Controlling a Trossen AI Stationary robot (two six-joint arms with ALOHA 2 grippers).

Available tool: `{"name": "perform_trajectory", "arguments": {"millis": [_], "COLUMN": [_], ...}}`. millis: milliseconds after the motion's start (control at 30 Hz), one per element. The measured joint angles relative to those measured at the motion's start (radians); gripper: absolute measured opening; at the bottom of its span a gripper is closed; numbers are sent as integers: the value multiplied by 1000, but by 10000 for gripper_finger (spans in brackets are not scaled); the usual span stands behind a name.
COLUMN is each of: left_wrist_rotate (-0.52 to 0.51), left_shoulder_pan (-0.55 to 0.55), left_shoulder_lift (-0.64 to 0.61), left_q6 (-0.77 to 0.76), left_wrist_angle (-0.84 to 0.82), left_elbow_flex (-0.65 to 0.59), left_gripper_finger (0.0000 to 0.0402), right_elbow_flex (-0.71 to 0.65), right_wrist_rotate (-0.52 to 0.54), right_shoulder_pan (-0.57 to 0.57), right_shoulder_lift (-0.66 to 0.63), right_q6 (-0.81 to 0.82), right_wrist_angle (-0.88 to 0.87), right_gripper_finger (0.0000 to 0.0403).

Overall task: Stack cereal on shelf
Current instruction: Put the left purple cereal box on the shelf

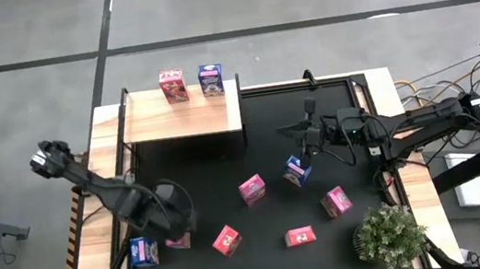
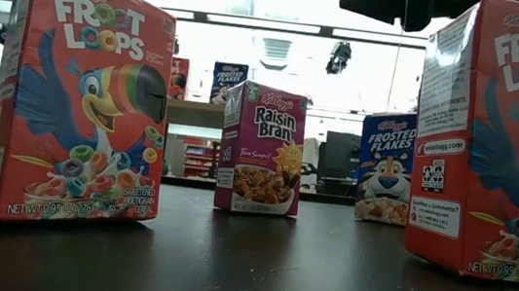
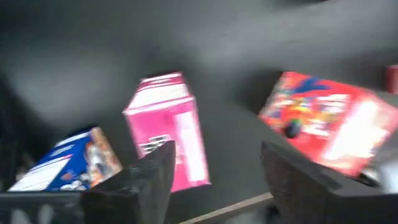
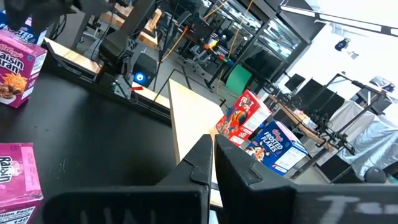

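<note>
The pale wooden shelf (image 1: 182, 114) stands at the mat's far left with a red cereal box (image 1: 172, 85) and a blue one (image 1: 210, 78) upright on its top. Several more cereal boxes stand scattered on the black mat (image 1: 225, 160). My left gripper (image 1: 173, 222) hangs open, pointing down, over the near left corner. Below it in the left wrist view are a pink box (image 3: 168, 127), a blue box (image 3: 62, 162) and a red box (image 3: 329, 121); the gripper (image 3: 217, 180) touches none. My right gripper (image 4: 213, 155) is shut and level, above the mat at mid right (image 1: 300, 131).
A pink box (image 1: 252, 189), a blue one (image 1: 297, 171), another pink one (image 1: 336, 201) and two red ones (image 1: 300, 235) (image 1: 227, 239) dot the mat's near half. A potted plant (image 1: 388, 236) sits at the near right corner. Bare mat lies between the shelf and the boxes.
</note>
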Motion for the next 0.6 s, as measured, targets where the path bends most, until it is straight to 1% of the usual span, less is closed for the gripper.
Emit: {"name": "perform_trajectory", "arguments": {"millis": [67,167,267,433,600], "left_wrist_rotate": [0,-8,-20,-24,-29], "left_shoulder_pan": [-18,-28,-34,-43,-64], "left_shoulder_lift": [25,57,85,128,156], "left_q6": [-17,-15,-14,-13,-17], "left_wrist_angle": [-12,-14,-59,-138,-148], "left_elbow_flex": [-1,11,27,68,82], "left_gripper_finger": [246,257,257,251,248], "right_elbow_flex": [0,0,0,0,-3], "right_wrist_rotate": [0,0,-3,-50,-53], "right_shoulder_pan": [0,0,0,0,1], "right_shoulder_lift": [0,0,0,0,1], "right_q6": [0,0,7,25,37], "right_wrist_angle": [0,0,0,-1,-2], "right_gripper_finger": [9,9,9,9,9]}}
